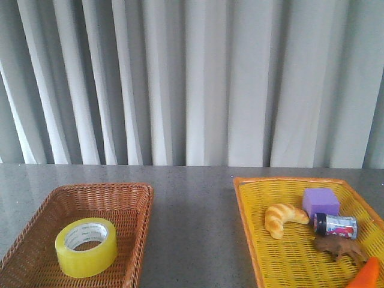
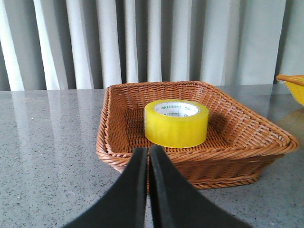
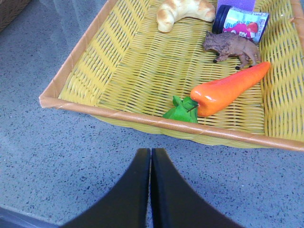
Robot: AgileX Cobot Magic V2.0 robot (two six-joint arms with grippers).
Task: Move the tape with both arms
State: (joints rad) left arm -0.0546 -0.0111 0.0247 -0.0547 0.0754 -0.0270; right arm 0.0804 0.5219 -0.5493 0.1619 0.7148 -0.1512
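Translucent yellow tape [image 1: 86,246], white printed core, flat in brown basket [image 1: 129,198]

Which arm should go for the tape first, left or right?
Left. The tape lies in the brown wicker basket on the robot's left, straight ahead of the shut left gripper. The right gripper, also shut, faces the yellow basket instead.

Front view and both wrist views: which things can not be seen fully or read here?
- Carrot: front view, cut off by the picture's lower edge.
- Print on the tape core: left wrist view, too small to read.
- Small can: right wrist view, label blurred.
- Purple block: right wrist view, cut by the picture's upper edge.
- Both arms: absent from front view.
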